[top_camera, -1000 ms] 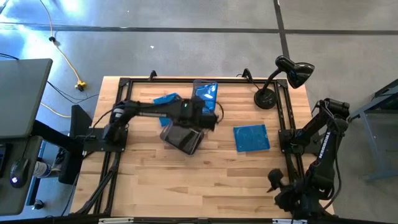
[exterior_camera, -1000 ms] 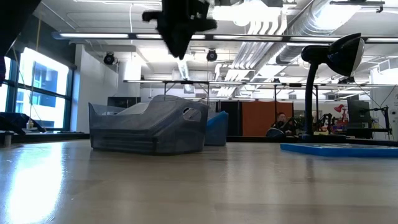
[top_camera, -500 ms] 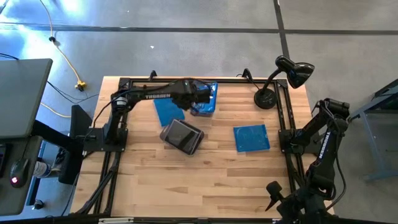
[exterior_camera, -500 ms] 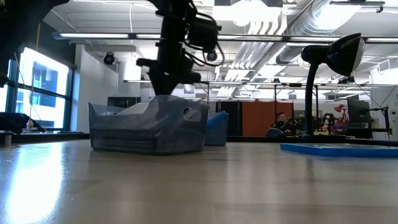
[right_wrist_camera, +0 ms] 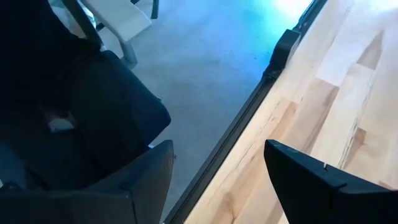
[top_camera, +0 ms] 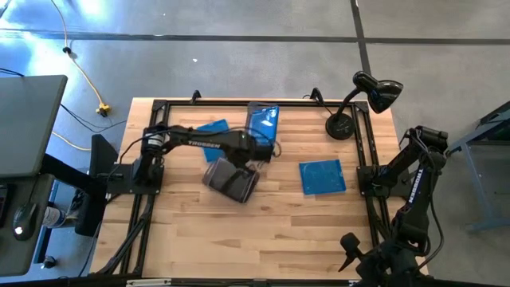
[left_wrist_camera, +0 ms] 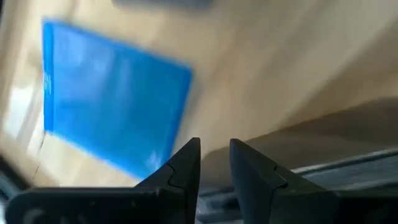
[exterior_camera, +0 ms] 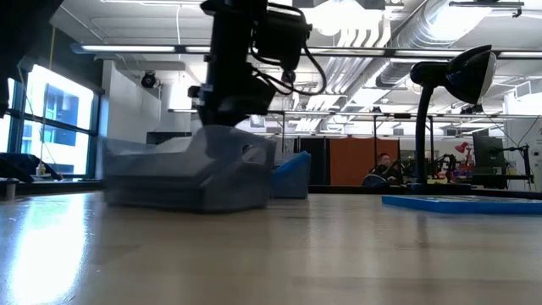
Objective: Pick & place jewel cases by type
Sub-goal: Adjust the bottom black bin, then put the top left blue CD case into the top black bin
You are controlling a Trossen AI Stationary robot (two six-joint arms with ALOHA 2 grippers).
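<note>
A smoky-grey tub stands at the table's middle. My left gripper (left_wrist_camera: 214, 165) points down at the grey tub's top, its fingers a narrow gap apart. Two blue jewel cases lie flat: one at the far left (top_camera: 213, 127) and one to the right (top_camera: 323, 177). The blue thing at the far middle is a tub. My right gripper (right_wrist_camera: 214, 180) waits partly open past the table's near right corner (top_camera: 349, 241). My left gripper comes from above, pointing steeply down, onto the grey tub's rim (left_wrist_camera: 298, 171) at the side toward the table's right. The rim runs into the narrow gap between the fingers (left_wrist_camera: 183, 168). Whether both fingers press on it, I cannot tell. The tub stays on the table.
A black desk lamp (top_camera: 358, 104) stands at the far right corner. Black frame rails (top_camera: 366, 159) run along the table's sides and far edge. Bare wood lies across the near half of the table (top_camera: 255, 239).
My left gripper has come down from high above the grey tub onto its top, rolling as it sank. The tub has slid a little toward the table's left edge. My right gripper has tipped slightly at its corner.
</note>
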